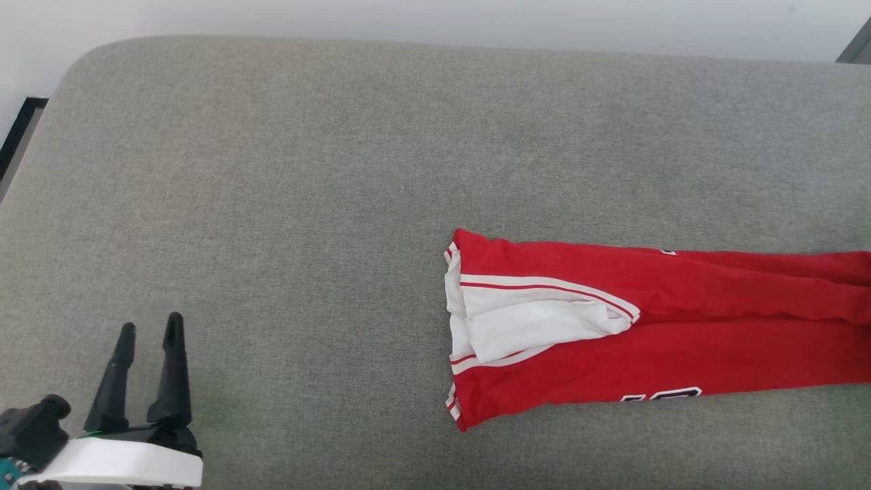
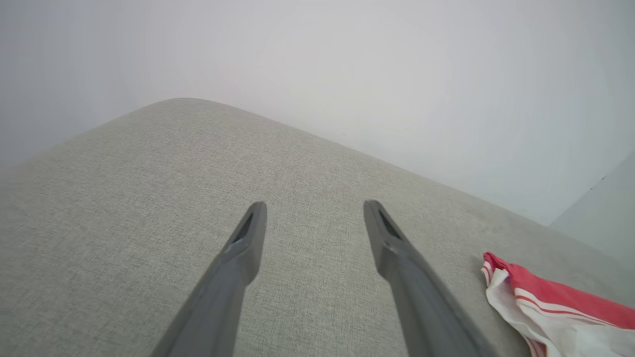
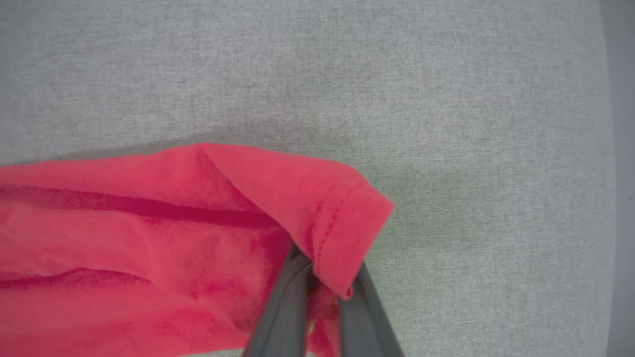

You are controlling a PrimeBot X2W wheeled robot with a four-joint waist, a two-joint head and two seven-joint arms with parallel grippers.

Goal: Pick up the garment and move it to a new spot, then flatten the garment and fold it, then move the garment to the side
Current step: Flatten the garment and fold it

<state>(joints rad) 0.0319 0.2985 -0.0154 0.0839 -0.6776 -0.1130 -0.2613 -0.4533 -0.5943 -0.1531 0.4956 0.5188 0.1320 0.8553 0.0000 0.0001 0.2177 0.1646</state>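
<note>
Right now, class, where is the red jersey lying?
In the head view the red jersey lies in a long strip on the right half of the grey cushion, well apart from the left gripper; the right gripper has its jaws shut on its hem.

I saw L gripper (image 1: pixel 150 325): 2 long blk tapered fingers (image 1: pixel 170 367), white wrist shell (image 1: pixel 122 464), blk knob (image 1: pixel 37 420).
</note>
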